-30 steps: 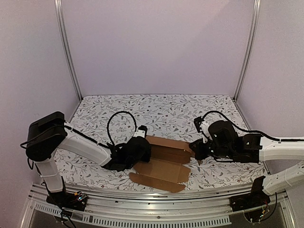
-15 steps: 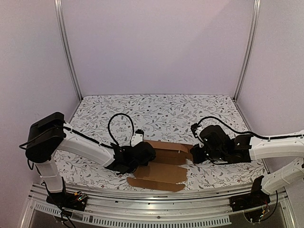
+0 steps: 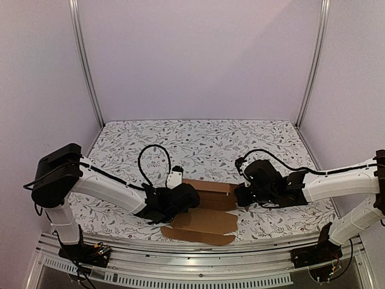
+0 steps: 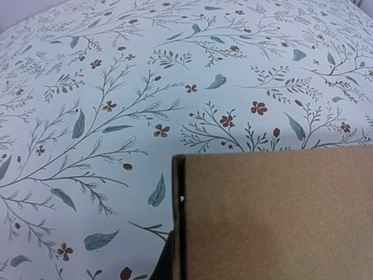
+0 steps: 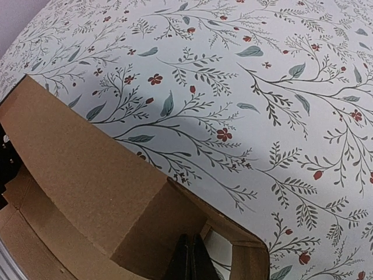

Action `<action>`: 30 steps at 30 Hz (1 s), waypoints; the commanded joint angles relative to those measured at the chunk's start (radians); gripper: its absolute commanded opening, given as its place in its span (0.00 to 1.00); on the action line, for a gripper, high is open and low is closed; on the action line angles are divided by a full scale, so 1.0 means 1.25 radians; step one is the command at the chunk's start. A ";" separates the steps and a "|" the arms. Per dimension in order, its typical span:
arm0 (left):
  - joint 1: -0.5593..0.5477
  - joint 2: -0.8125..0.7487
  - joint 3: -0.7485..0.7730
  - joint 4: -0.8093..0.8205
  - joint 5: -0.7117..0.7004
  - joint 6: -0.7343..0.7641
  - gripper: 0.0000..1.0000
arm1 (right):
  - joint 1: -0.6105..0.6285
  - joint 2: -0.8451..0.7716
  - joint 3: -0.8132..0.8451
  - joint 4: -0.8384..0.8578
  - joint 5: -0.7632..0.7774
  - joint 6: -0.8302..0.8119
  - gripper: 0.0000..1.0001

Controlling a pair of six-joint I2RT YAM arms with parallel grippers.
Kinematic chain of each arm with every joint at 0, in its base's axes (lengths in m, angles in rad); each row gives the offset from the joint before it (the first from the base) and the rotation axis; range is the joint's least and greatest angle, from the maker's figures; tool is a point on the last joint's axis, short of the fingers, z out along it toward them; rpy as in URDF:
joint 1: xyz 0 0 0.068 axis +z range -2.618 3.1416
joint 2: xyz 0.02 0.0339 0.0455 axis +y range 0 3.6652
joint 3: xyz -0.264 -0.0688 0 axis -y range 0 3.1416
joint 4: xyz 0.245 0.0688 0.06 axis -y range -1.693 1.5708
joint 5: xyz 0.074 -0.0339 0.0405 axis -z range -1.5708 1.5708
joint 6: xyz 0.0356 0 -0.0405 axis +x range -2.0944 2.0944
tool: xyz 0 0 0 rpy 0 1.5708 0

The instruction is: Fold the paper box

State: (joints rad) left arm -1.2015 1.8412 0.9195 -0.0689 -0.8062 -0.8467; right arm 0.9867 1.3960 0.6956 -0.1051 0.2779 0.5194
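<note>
Floral-print table [image 3: 198, 135], brown paper box [image 3: 201, 221] lying partly folded near its front edge

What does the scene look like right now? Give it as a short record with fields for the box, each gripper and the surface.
box: paper box, plain brown cardboard, partly folded; far panels raised, near panel flat
left gripper: left gripper at the box's left end; jaws hidden
right gripper: right gripper at the box's right end; dark fingertips close together by the cardboard, grip unclear
surface: floral tablecloth
task state: box not yet closed
</note>
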 commanded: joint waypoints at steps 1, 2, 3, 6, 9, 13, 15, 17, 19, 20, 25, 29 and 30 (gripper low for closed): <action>-0.016 0.015 0.019 -0.019 -0.010 -0.008 0.00 | -0.004 0.040 0.018 0.062 -0.024 0.014 0.00; -0.016 0.016 0.021 -0.019 -0.006 -0.007 0.00 | -0.004 0.049 0.016 0.073 -0.029 0.021 0.00; -0.016 0.016 0.023 -0.019 0.000 -0.006 0.00 | -0.005 0.053 0.013 0.089 -0.033 0.025 0.00; -0.016 0.017 0.029 -0.020 0.022 -0.005 0.00 | -0.005 0.068 0.000 0.142 -0.046 0.051 0.00; -0.016 0.016 0.032 -0.025 0.044 -0.011 0.00 | -0.005 0.073 -0.019 0.194 -0.054 0.087 0.00; -0.016 0.013 0.040 -0.037 0.073 -0.023 0.00 | -0.004 0.066 -0.050 0.269 -0.052 0.132 0.00; -0.015 0.013 0.043 -0.039 0.094 -0.032 0.00 | -0.005 0.063 -0.063 0.302 -0.053 0.157 0.00; -0.014 0.011 0.046 -0.037 0.117 -0.039 0.00 | -0.004 0.057 -0.080 0.345 -0.053 0.181 0.00; -0.012 0.008 0.047 -0.030 0.139 -0.042 0.00 | -0.004 0.045 -0.098 0.392 -0.057 0.197 0.00; -0.011 0.003 0.047 -0.026 0.150 -0.044 0.00 | -0.004 0.040 -0.102 0.405 -0.059 0.202 0.00; -0.002 -0.020 0.035 -0.010 0.171 -0.047 0.00 | -0.003 0.008 -0.103 0.408 -0.067 0.201 0.00; 0.016 -0.030 0.015 0.017 0.210 -0.064 0.00 | -0.003 -0.022 -0.111 0.401 -0.079 0.196 0.00; 0.021 -0.033 0.009 0.027 0.217 -0.067 0.00 | -0.002 -0.033 -0.111 0.388 -0.082 0.195 0.00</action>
State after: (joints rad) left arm -1.1904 1.8313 0.9504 -0.0845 -0.6369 -0.9321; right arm 0.9852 1.4094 0.5667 0.3168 0.2131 0.7578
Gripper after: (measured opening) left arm 0.036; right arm 0.004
